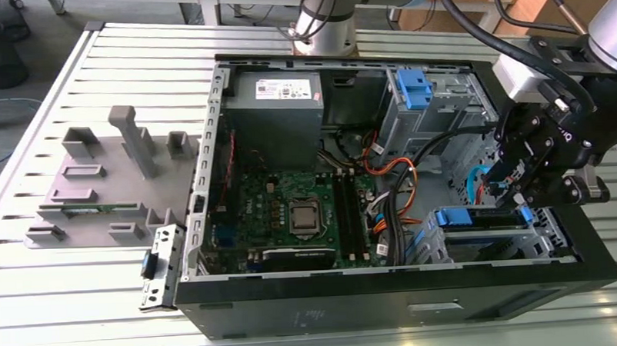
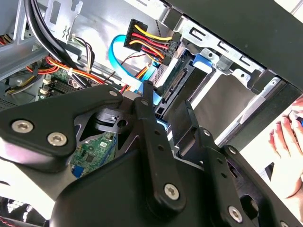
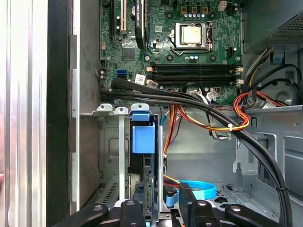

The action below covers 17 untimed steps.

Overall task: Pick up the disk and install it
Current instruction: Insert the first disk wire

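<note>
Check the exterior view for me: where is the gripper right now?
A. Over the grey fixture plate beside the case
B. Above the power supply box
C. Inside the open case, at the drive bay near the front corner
C: the gripper hangs inside the open computer case, just above the blue-framed disk in the drive bay.

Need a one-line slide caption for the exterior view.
Arm's gripper lowered into the open computer case by the drive cage at the exterior view's right, above a blue-framed disk; motherboard exposed.

We observe a matte black gripper (image 1: 521, 182) with angular linkage plates fastened by silver screws. Black cables (image 1: 468, 29) run to the wrist. The arm column (image 1: 329, 18) is silver-grey.
</note>
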Available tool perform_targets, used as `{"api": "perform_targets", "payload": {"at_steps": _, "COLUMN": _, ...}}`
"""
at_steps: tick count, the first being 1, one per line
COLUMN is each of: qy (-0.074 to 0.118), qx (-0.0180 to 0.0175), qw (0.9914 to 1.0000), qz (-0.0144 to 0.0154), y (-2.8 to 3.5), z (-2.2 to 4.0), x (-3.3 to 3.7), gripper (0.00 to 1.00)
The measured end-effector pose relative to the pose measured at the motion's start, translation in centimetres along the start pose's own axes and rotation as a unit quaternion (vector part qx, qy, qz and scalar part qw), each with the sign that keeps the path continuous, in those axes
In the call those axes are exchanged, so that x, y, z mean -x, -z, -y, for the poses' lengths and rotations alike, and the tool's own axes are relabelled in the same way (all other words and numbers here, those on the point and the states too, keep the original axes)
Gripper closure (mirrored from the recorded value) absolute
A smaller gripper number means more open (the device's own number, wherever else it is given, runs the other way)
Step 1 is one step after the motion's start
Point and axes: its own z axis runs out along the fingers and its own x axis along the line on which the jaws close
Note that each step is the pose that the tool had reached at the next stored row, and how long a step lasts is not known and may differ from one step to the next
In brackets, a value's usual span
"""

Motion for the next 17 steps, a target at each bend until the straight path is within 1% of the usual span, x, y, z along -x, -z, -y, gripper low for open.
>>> {"api": "perform_targets", "payload": {"at_steps": 7, "qy": 0.000, "qx": 0.0000, "qw": 1.00000, "qz": 0.0000, "y": -0.01, "z": 0.00, "x": 0.00, "gripper": 0.58}}
{"api": "perform_targets", "payload": {"at_steps": 8, "qy": 0.000, "qx": 0.0000, "qw": 1.00000, "qz": 0.0000, "y": -0.01, "z": 0.00, "x": 0.00, "gripper": 0.59}}
{"api": "perform_targets", "payload": {"at_steps": 9, "qy": 0.000, "qx": 0.0000, "qw": 1.00000, "qz": 0.0000, "y": -0.01, "z": 0.00, "x": 0.00, "gripper": 0.65}}
{"api": "perform_targets", "payload": {"at_steps": 10, "qy": 0.000, "qx": 0.0000, "qw": 1.00000, "qz": 0.0000, "y": -0.01, "z": 0.00, "x": 0.00, "gripper": 0.65}}
{"api": "perform_targets", "payload": {"at_steps": 13, "qy": 0.000, "qx": 0.0000, "qw": 1.00000, "qz": 0.0000, "y": -0.01, "z": 0.00, "x": 0.00, "gripper": 0.83}}
{"api": "perform_targets", "payload": {"at_steps": 17, "qy": 0.000, "qx": 0.0000, "qw": 1.00000, "qz": 0.0000, "y": -0.02, "z": 0.00, "x": 0.00, "gripper": 0.84}}
